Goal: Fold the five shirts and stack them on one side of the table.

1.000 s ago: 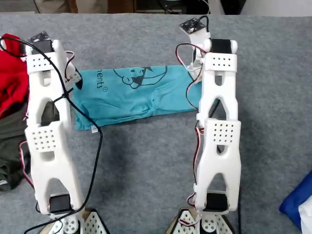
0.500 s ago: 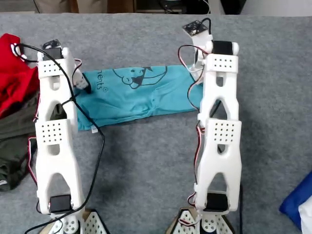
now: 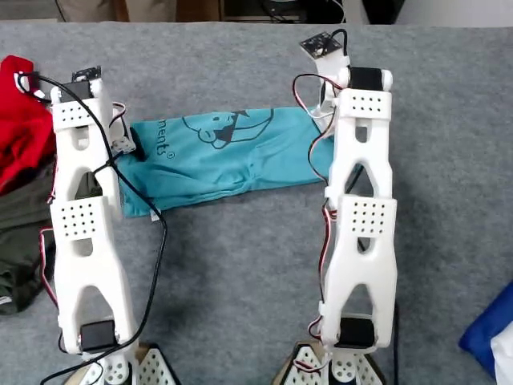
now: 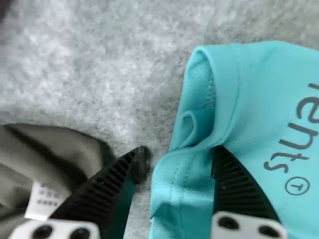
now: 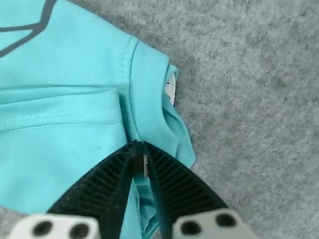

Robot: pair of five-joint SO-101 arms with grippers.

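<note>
**While laid out in a long strip, teal shirt [image 3: 216, 160] is pinched**

One end is clamped by the right gripper [image 5: 138, 149]; the other is straddled by the left gripper [image 4: 179, 157], fingers parted, beside an olive shirt [image 4: 50, 154] on the grey table [image 3: 240, 265].

High view: teal shirt [image 3: 216, 160] has its left end under left arm [image 3: 80, 224], right end under right arm [image 3: 365, 224]; red shirt [image 3: 20, 136] & olive shirt [image 3: 20, 241] cut by left edge, olive partly under left arm; blue cloth [image 3: 485, 321] cut at near-right corner.
</note>
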